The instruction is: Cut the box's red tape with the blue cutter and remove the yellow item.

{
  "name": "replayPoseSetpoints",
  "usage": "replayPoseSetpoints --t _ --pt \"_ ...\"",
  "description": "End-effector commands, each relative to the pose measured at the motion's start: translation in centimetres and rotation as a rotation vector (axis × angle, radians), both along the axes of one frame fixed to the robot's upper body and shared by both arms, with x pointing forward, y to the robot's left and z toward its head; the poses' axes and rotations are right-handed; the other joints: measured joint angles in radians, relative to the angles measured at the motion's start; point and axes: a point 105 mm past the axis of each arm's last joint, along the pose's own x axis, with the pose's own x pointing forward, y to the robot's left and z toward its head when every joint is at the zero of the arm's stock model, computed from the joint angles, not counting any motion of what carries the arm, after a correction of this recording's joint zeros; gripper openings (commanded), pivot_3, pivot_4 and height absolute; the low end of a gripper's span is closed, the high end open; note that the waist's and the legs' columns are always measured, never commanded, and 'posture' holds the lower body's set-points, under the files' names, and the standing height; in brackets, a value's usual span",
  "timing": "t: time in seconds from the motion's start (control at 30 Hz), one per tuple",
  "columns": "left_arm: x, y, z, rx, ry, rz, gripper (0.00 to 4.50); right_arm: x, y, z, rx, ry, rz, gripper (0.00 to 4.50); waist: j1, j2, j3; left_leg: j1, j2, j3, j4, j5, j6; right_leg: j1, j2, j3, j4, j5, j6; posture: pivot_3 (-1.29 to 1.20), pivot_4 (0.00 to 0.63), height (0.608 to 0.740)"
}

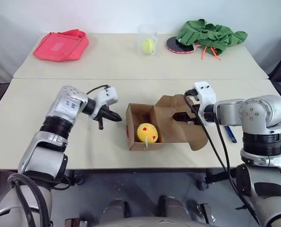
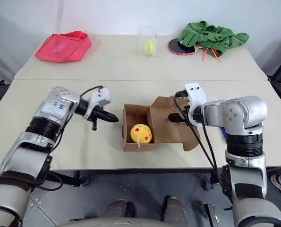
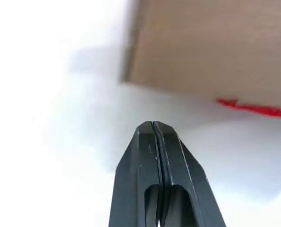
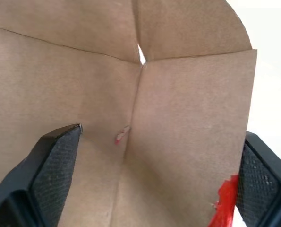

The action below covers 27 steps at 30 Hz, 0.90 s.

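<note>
Two pale tables (image 1: pixel 46 104) pushed together, near one and far one. On the near table, centre, the box (image 1: pixel 145 130) of brown cardboard lying open, flaps spread toward the right. Inside it, at the near edge, the yellow item (image 1: pixel 147 132) (round, with small red marks). A strip of the red tape (image 1: pixel 127 131) visible on the box's left outer wall, another torn bit (image 4: pixel 224 203) on a flap edge in the right wrist view. Left of the box and clear of it, the left gripper (image 1: pixel 113 116), black fingers pressed together, holding nothing. Right of the box, over the spread flaps, the right gripper (image 1: pixel 182 117), fingers (image 4: pixel 60 156) parted wide and empty. The blue cutter (image 1: pixel 230 134) lying on the table at the far right, partly hidden behind the right arm. On the far table, a red-pink cloth bag (image 1: pixel 61 46) at left, a clear cup (image 1: pixel 147 39) with a yellow-green ball in the middle, green cloth (image 1: pixel 210 34) at right.
</note>
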Motion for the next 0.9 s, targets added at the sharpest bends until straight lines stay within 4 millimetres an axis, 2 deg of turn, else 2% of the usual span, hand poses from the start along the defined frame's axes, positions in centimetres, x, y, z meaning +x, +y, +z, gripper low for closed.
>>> replayPoseSetpoints --t 0.03,0.13,0.27,0.4,0.53,0.7,0.8,0.9 --pt "0.3 1.0 2.4 -0.05 -0.051 0.028 0.0 -0.3 0.0 3.2 0.001 -0.115 0.032 4.49 0.0 0.0 0.0 0.0 0.0 0.0 0.0 0.0 0.0 0.0 0.0 0.0 0.0 0.0 0.0 0.0 0.15 0.74" --pt "0.2 1.0 3.9 -0.114 -0.06 0.032 0.0 -0.7 0.0 4.7 0.017 -0.171 0.064 4.49 0.002 0.0 0.0 0.0 0.0 0.0 0.0 0.0 0.0 -0.001 0.0 0.0 0.001 0.0 0.0 0.0 0.15 0.74" --pt "-0.8 -0.3 6.9 -0.208 -0.077 -0.046 0.0 -1.2 -0.4 6.8 0.061 -0.264 0.112 4.49 0.003 0.0 0.0 -0.001 0.0 0.0 0.0 0.0 0.0 -0.001 0.0 0.0 0.001 0.0 0.0 0.0 0.15 0.74" --pt "-1.9 -2.3 9.2 -0.275 -0.099 -0.141 0.0 -2.1 -1.3 7.1 0.066 -0.289 0.173 4.49 0.003 0.0 0.0 -0.001 0.0 0.0 0.0 -0.001 -0.001 -0.001 0.0 0.0 0.001 0.0 0.0 0.0 0.15 0.74" --pt "-3.0 -3.9 10.2 -0.29 -0.109 -0.214 0.0 -2.6 -2.5 7.3 0.045 -0.331 0.206 4.49 0.002 0.0 0.0 0.0 0.0 0.0 0.0 -0.001 -0.001 -0.001 0.0 -0.001 0.001 0.0 0.0 0.0 0.15 0.74" --pt "-4.1 -5.3 10.2 -0.282 -0.079 -0.269 0.0 -4.1 -3.1 8.5 0.035 -0.389 0.304 4.49 0.003 -0.001 0.0 0.0 0.0 0.001 0.0 -0.001 -0.001 -0.001 0.0 0.0 0.0 0.0 0.0 0.0 0.15 0.74" --pt "-4.6 -6.1 9.7 -0.257 -0.012 -0.257 0.55 -6.7 -2.9 8.7 0.015 -0.37 0.439 4.5 0.008 -0.001 0.001 0.0 0.0 0.001 0.0 -0.001 -0.001 0.0 0.0 0.0 0.0 0.0 0.0 0.0 0.15 0.74" --pt "-5.6 -6.6 9.8 -0.219 0.006 -0.29 1.45 -9.3 -1.8 9.6 0.03 -0.414 0.582 4.5 0.008 -0.003 0.002 0.0 0.0 0.001 0.0 -0.001 -0.001 0.0 0.0 0.0 -0.001 0.0 0.0 0.0 0.15 0.74"
